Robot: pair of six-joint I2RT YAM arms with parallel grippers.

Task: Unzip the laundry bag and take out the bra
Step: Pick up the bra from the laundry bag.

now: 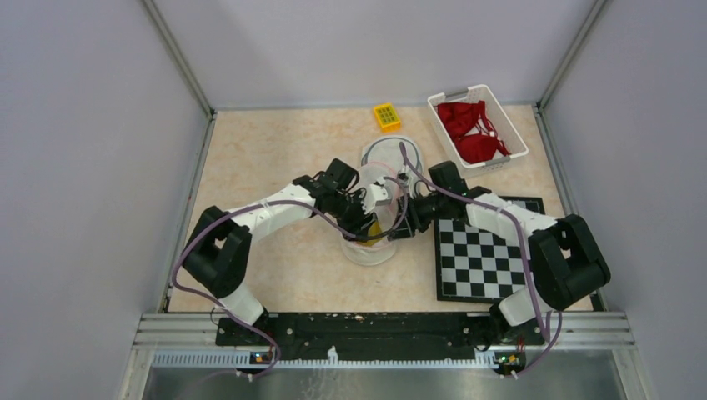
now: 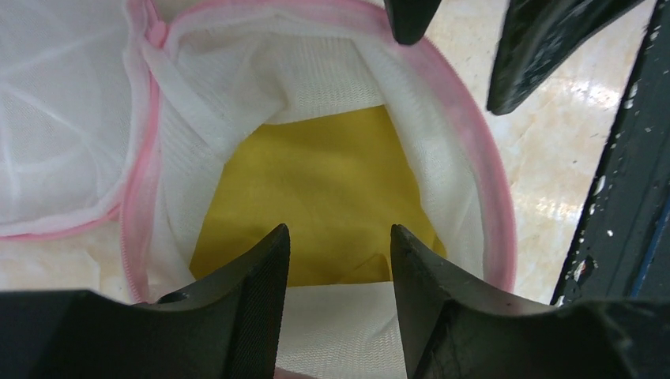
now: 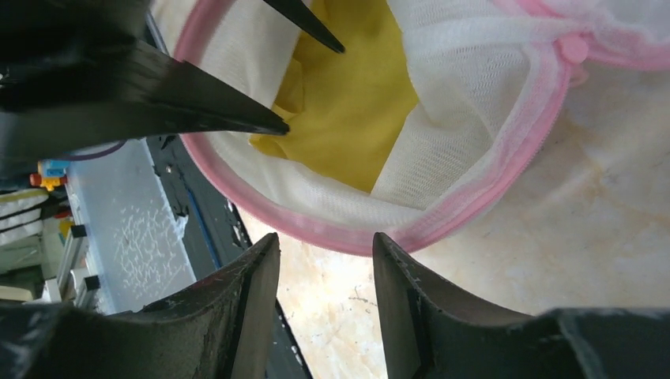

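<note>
L arm [image 1: 267, 208] & R arm [image 1: 500, 212] bent inward, meeting mid beige marble-look table [image 1: 267, 150]. L gripper [image 2: 338, 237] aimed into white mesh laundry bag w/ pink trim [image 2: 474, 174], jaws apart, empty. R gripper [image 3: 325, 241] over the pink rim, jaws parted, gripping nothing. Yellow fabric bra [image 2: 316, 197] inside unzipped bag.

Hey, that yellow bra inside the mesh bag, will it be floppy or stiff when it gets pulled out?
Probably floppy: the bra lies creased and slack in the bag. Likely light, as it looks like thin cloth. It may catch on the soft mesh opening and drag the bag along.
</note>
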